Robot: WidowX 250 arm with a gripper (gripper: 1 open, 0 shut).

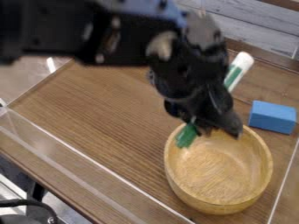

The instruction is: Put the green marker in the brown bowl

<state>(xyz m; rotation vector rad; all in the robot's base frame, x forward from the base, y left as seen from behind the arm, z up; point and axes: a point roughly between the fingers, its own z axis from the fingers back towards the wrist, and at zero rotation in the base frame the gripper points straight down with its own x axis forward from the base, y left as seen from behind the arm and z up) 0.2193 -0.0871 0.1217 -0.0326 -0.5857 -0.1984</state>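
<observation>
green marker (pixel 187 136): green cap end showing, tilted, hung just above the bowl's far-left rim | brown bowl (pixel 260 185): round, wooden, upright, near right of table

Light-brown wooden bowl (pixel 219 168) at lower right with visible grain and smooth satin sheen, wood-grain table (pixel 82 122) with soft glossy reflections, clear glossy plastic wall (pixel 47 140) along the left edge, matt blue foam-like block (pixel 274 116), black matt robot arm (pixel 128 39)
</observation>
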